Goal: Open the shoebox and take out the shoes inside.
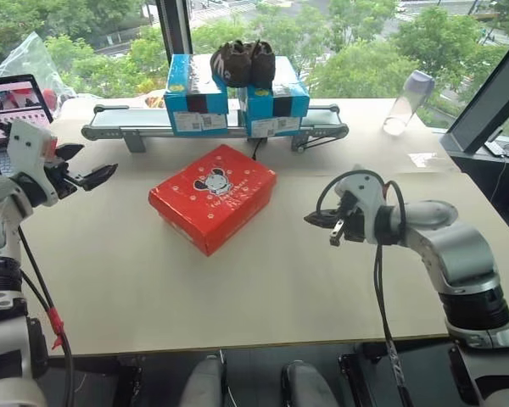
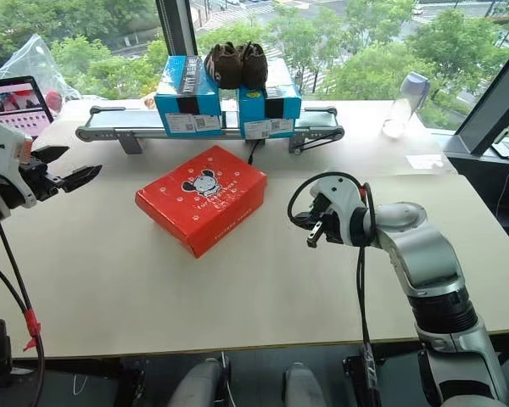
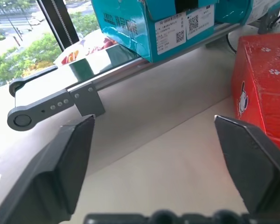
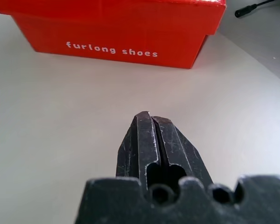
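Observation:
The red shoebox (image 1: 212,197) with white dots and a cartoon mouse on its lid lies in the middle of the table, lid closed. The shoes are hidden inside it. My left gripper (image 1: 93,165) hovers open to the left of the box, well apart from it, pointing toward it. In the left wrist view its fingers (image 3: 74,154) stand wide with only table between them, and the box's red side (image 3: 263,88) shows beyond one finger. My right gripper (image 1: 321,222) is shut and empty, to the right of the box and a little above the table. The right wrist view shows its closed fingertips (image 4: 149,119) aimed at the box's printed side (image 4: 112,28).
At the back, two blue boxes (image 1: 195,95) stand on a small conveyor (image 1: 123,127), with dark brown fuzzy shoes (image 1: 243,61) on top. A black cable (image 1: 256,149) runs behind the shoebox. A clear bottle (image 1: 407,102) is at the back right, a laptop (image 1: 13,97) at the far left.

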You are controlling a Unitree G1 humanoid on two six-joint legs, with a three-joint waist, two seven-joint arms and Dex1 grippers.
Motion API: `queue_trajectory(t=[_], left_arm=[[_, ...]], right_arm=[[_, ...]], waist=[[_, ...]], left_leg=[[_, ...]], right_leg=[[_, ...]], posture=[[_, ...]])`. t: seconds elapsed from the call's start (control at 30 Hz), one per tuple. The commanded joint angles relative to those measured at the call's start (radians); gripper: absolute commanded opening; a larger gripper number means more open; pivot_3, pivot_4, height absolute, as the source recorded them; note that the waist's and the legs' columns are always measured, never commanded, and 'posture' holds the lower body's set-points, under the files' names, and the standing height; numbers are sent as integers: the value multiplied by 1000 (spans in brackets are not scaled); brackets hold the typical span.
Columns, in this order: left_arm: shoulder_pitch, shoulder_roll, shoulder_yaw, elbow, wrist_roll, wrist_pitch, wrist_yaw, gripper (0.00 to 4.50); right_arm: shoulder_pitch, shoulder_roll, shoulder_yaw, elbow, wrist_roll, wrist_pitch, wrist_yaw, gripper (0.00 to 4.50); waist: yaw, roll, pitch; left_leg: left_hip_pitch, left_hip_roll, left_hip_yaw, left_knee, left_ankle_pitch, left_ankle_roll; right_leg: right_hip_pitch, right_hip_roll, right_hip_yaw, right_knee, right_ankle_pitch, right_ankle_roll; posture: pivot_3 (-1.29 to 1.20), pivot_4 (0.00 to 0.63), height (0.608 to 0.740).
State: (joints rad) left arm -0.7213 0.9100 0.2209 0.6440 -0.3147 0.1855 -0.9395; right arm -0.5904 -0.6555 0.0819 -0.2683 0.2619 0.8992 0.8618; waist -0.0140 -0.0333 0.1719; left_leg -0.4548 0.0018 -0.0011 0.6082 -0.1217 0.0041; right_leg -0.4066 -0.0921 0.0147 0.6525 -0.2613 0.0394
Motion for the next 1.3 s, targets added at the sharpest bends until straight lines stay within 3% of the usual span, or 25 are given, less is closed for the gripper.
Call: queue_trajectory(t=[0.03, 0.3, 0.37, 0.5, 0.63, 0.87, 1.03, 1.3], left_arm=[[-14, 3, -10, 17, 2, -20, -83, 2672], [-126, -17, -104, 322, 145, -220, -137, 91], [-175, -50, -175, 426, 250, -312, -49, 91], [-250, -122, -215, 554, 327, -389, 47, 91], [-300, -222, -241, 624, 386, -434, 150, 91], [-325, -298, -275, 668, 470, -496, 252, 91], [-311, -347, -271, 667, 478, -513, 216, 91], [-260, -392, -218, 576, 381, -523, -2, 91]], right_arm=[[7, -1, -38, -57, 38, 18, -24, 0], [48, 3, -55, -45, 60, -23, -55, 0], [56, 23, -38, -29, 41, -50, -85, 0], [53, 66, -27, -6, 28, -69, -133, 0], [34, 142, 27, 32, -4, -83, -200, 0], [5, 232, 91, 121, -57, -130, -262, 0], [-33, 300, 107, 212, -92, -206, -300, 0], [-77, 358, 108, 323, -118, -302, -306, 0]], waist=[[1, 0, 0], [3, 0, 0], [6, 0, 0], [11, -1, 0], [9, -1, 0], [-3, -1, 0], [4, -1, 0], [13, -1, 0]], left_leg=[[0, 0, 0, 0, 0, 0], [0, 0, -1, 2, 0, 0], [0, -1, -1, 2, 0, 0], [0, -1, -1, 4, 0, 0], [-2, -1, -1, 4, 0, 0], [-2, -2, -1, 5, 0, 0], [-2, -2, -2, 5, 0, 0], [-2, -3, -2, 7, 0, 0]], right_leg=[[0, 0, 0, 0, 0, 0], [0, 0, 0, 2, 0, 0], [1, 0, -1, 2, 0, 0], [1, 0, -1, 2, 0, 1], [0, 0, -1, 2, 1, 2], [0, 0, -1, 4, 1, 2], [0, 0, -1, 5, 1, 2], [1, 0, -1, 5, 1, 3]], posture=[[0, 150, 740], [0, 150, 740], [0, 150, 740], [0, 150, 740], [0, 150, 740], [0, 150, 740], [0, 150, 740], [0, 150, 740]])
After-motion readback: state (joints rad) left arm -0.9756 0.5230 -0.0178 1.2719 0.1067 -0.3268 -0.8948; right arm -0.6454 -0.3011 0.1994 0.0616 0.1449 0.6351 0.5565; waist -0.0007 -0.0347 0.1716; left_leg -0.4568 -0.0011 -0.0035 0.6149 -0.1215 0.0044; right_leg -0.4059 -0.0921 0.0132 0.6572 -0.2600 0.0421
